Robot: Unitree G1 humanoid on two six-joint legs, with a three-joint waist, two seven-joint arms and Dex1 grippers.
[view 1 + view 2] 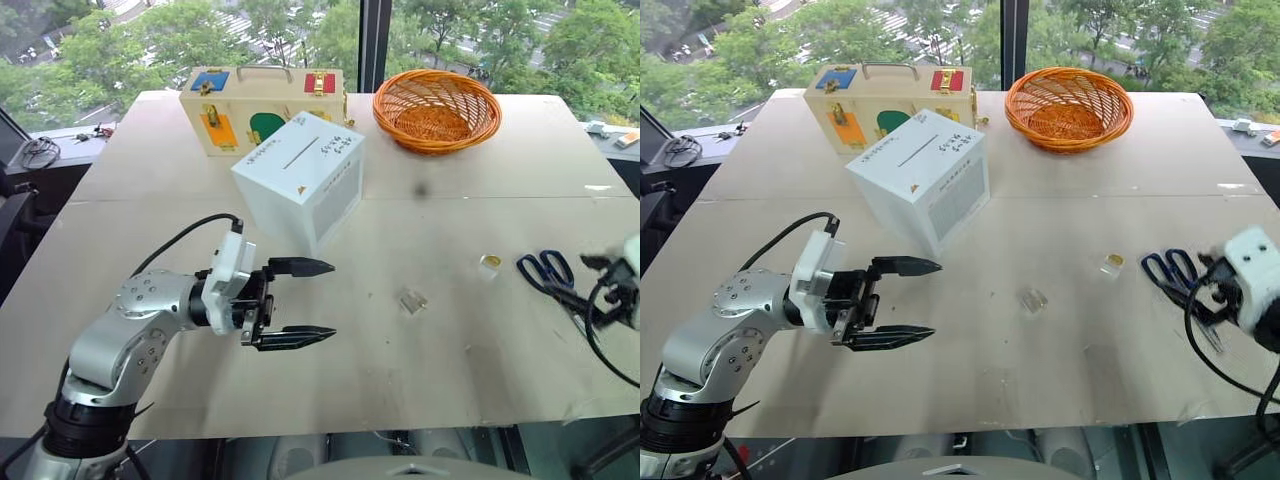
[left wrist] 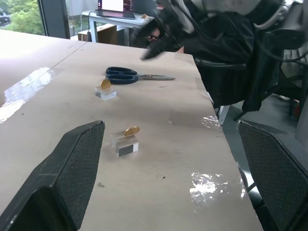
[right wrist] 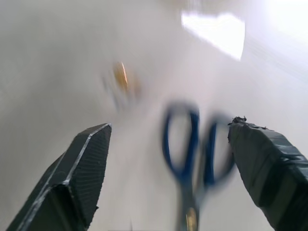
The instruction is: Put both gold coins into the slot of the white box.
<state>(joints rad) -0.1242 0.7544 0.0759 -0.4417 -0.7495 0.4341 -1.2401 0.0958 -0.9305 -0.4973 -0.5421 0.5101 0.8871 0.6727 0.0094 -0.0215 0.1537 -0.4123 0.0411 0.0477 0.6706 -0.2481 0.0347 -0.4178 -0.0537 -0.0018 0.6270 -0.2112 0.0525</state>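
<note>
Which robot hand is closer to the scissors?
The right gripper: it hovers open right over the scissors at the table's right edge. The left gripper is far across the table, near the white box.

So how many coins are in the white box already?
None that I can see. Both coins sit on little clear blocks on the table. The left gripper and right gripper are open and empty, the right one over the scissors. Both coins must go into the box's slot.
</note>
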